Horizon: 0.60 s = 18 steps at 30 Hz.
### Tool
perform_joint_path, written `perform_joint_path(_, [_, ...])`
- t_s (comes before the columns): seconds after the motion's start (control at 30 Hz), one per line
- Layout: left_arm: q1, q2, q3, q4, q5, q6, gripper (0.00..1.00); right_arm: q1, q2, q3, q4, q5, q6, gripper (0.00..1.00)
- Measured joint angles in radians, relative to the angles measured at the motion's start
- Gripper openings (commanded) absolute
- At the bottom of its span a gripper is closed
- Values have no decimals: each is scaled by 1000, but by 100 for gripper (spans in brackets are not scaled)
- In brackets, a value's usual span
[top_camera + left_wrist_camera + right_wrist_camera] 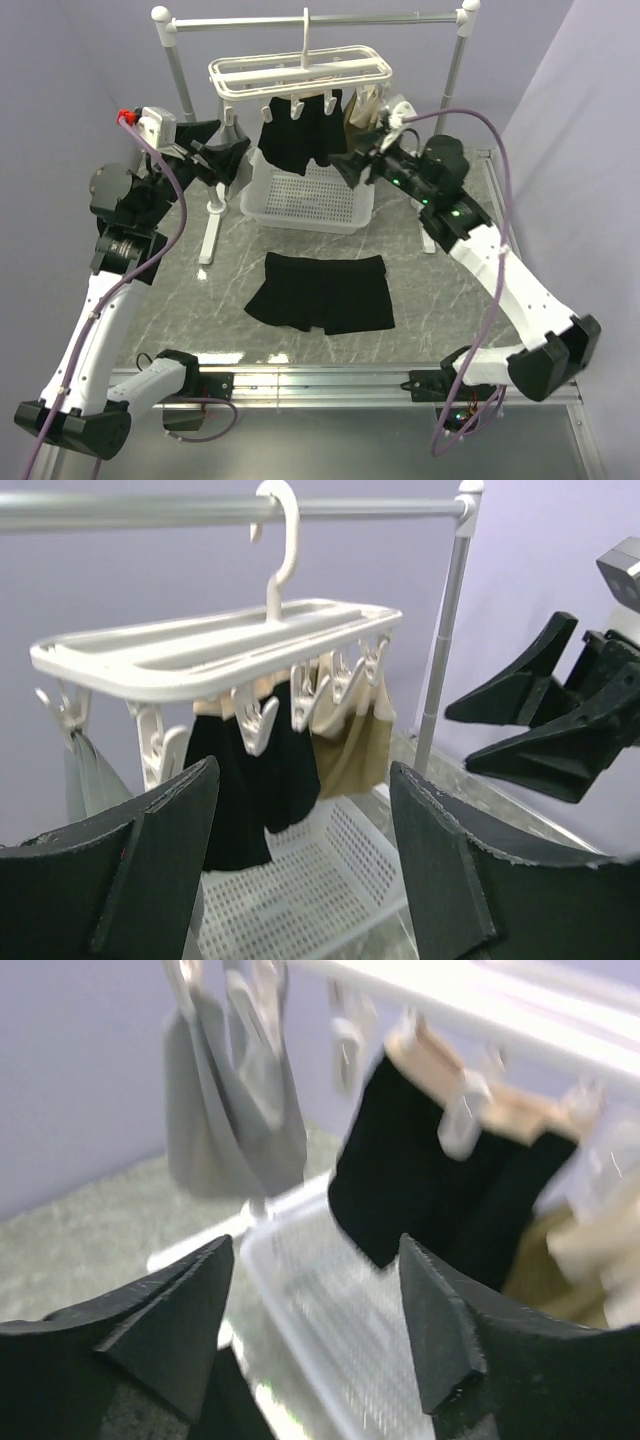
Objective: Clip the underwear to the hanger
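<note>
The black soft-fabric boxer-style underwear (291, 148) hangs just above centre of the overhead view. Its tan-lined waistband is pinched by small white pegs under the white plastic rectangular hanger (300, 72). Its legs drop toward the white perforated plastic basket (305, 216) directly below. A tan-beige garment (361, 113) is pegged just right of it on the same frame. A small grey garment (236, 1128) is pegged at the frame's far left end. The hanger's hook sits over the grey metal rail stand with white knobs (400, 16) across the top of the frame.

The left gripper (302, 770) is left of the hanger, near the stand's left post. Its jaws are spread and nothing lies between them. The right gripper (315, 1243) is just right of the hanging clothes, in front of the tan garment's lower edge. It too is spread and grasps nothing.

A second pair of black boxer shorts (320, 292) lies flat at centre on the grey marbled table (200, 300). It is well apart from both grippers, with the basket between it and the hanger.
</note>
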Motion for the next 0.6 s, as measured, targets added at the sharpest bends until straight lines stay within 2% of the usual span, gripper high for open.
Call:
perform_joint_path(0.13, [0, 42, 6, 61, -23, 4, 74, 92, 101, 34, 163, 85, -5, 66])
perform_joint_path(0.37, [0, 148, 61, 77, -64, -16, 76, 195, 278, 46, 423, 189, -21, 63])
perform_joint_path(0.6, [0, 184, 107, 67, -66, -17, 85, 246, 446, 129, 577, 238, -63, 63])
